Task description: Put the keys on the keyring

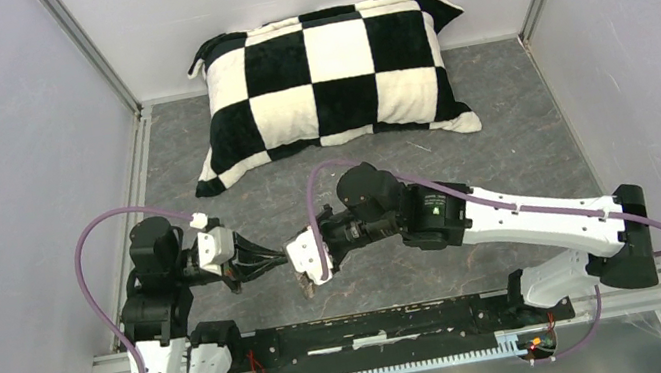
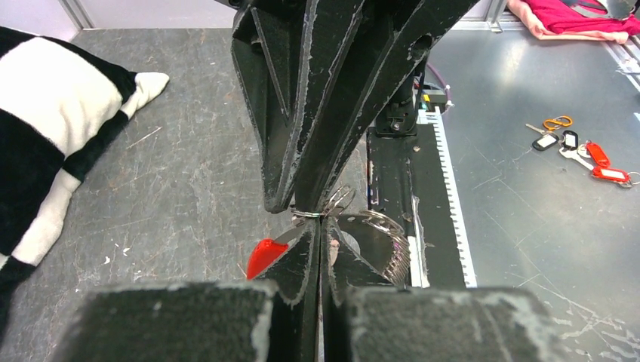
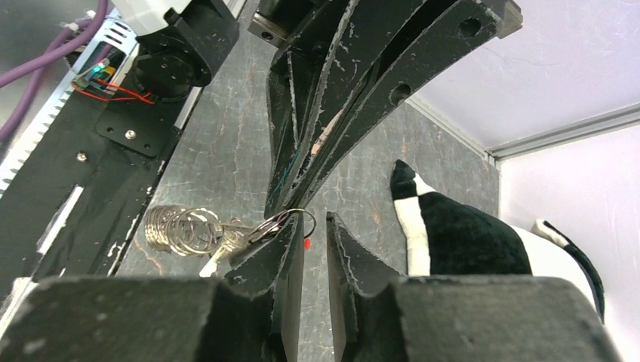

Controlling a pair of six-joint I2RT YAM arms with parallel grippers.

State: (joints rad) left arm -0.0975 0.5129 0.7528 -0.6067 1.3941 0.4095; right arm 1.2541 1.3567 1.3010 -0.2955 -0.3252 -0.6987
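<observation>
left gripper (image 2: 321, 226) clenches the coiled keyring (image 3: 181, 230), tip to tip with the right gripper (image 3: 313, 226), whose fingers are slightly parted.

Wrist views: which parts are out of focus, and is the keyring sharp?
Left wrist view: the camera's own fingers are blurred at the bottom edge, while the keyring is fairly sharp. Right wrist view: likewise blurred at the bottom, with its coils sharp.

My left pincer (image 2: 318, 226) pinches the keyring (image 2: 321, 213) at its closed tips, holding the thin silvery coiled wire with a bright red key tag above the tabletop. One key (image 3: 216, 262) shows a silvery blade beside the coil, its head hidden.
</observation>
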